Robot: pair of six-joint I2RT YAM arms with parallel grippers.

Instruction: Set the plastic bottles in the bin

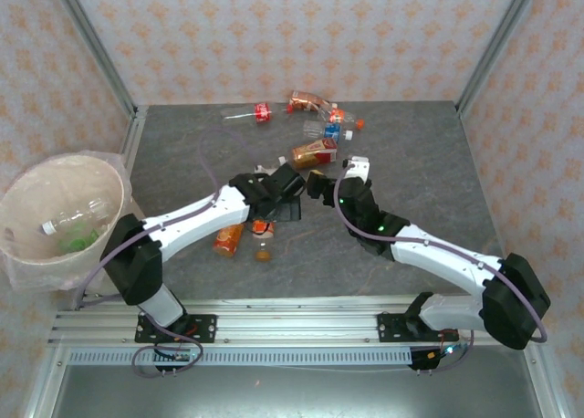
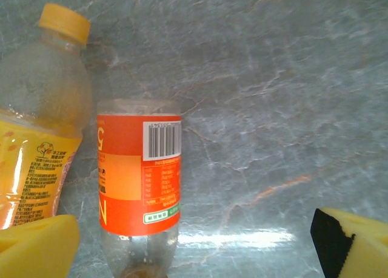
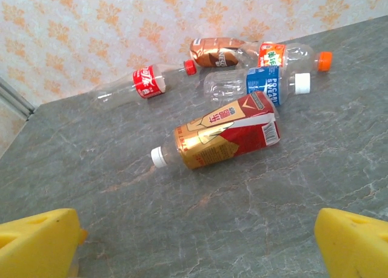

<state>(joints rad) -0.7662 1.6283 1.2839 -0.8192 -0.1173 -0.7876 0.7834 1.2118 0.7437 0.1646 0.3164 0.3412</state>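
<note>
Left gripper (image 2: 194, 247) open over orange-label bottle (image 2: 139, 187), mid-table | right gripper (image 3: 197, 244) open before red-gold bottle (image 3: 218, 135), far cluster | bin (image 1: 62, 158) near left | bottles likely light, slick, crushable: grip labelled middle

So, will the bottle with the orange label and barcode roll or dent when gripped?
The orange-label bottle looks empty, its clear ends see-through, so probably light. Lying on its round side, it may roll if pushed. Thin plastic likely dents.

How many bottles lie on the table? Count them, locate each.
7. Five at the far side: red-labelled, brown, orange-capped, blue-labelled, red-gold. Two beside the left arm: yellow-labelled, orange-labelled. The arms may hide others.
</note>
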